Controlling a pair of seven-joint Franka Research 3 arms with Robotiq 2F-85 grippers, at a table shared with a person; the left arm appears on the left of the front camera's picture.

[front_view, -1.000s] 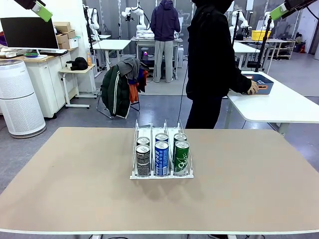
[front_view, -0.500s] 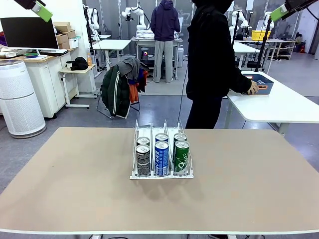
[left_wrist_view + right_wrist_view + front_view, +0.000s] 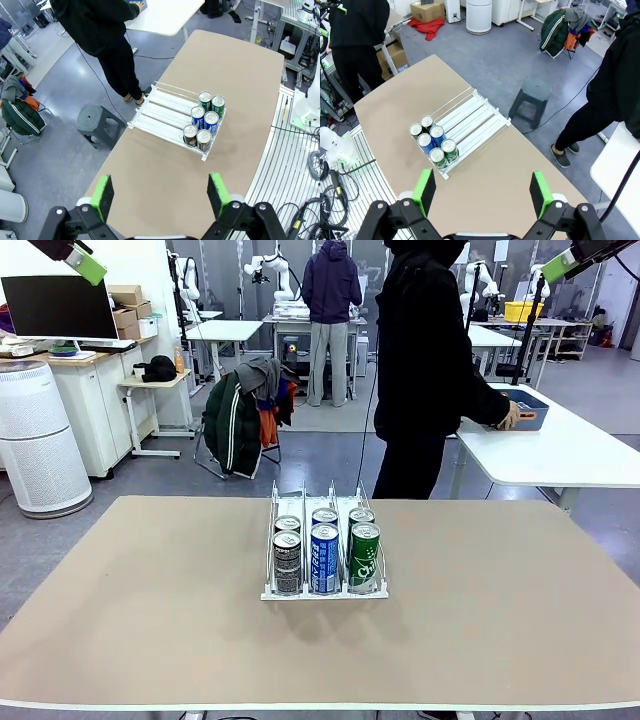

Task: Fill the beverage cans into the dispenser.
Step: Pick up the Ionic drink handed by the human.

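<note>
Still six beverage cans (image 3: 325, 555) in dispenser (image 3: 323, 595), nothing shifted.

grey stool (image 3: 97, 125), draped jacket (image 3: 235, 425), white air purifier (image 3: 35, 440)

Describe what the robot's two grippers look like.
The left gripper and the right gripper look alike. Each has two black jointed fingers with round silver pivot bolts. Each finger is faced with a flat, bright green rectangular pad, and a small white piece sits just behind each pad.
</note>
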